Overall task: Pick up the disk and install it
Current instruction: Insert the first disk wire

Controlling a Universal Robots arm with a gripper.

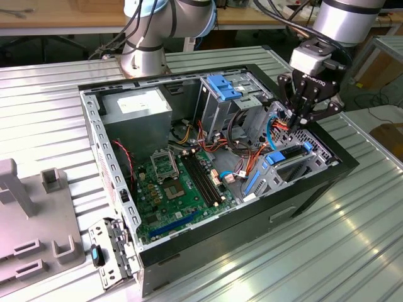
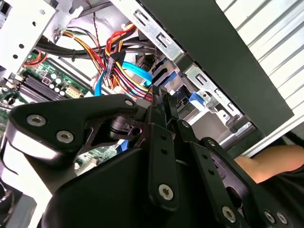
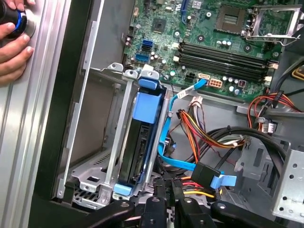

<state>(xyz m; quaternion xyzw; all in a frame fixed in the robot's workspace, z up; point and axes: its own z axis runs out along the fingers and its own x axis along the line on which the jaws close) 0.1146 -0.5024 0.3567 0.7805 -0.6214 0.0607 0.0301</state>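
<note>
**A:** Exterior view first. Where's the disk?

**B:** The disk (image 1: pixel 291 155) sits in the bay (image 1: pixel 297 173) at the near corner of the open computer case (image 1: pixel 252 220) on the table (image 1: pixel 327 251). The hand (image 1: pixel 296 123) hangs just above it, beside the cables (image 1: pixel 275 129).

**A:** And the second wrist view?

**B:** The hand (image 2: pixel 163 102) has its fingertips drawn together on a cable connector, close to the cables (image 2: pixel 126 71).

**A:** First wrist view?

**B:** The disk (image 3: pixel 142 142) stands on edge between the rails of the bay (image 3: pixel 118 123), with its blue carrier showing. The hand (image 3: pixel 166 190) is near one end, apparently not touching. I judge the install step about finished. Any final seating would call for a straight push along the rails, clear of the cables (image 3: pixel 199 128).
</note>
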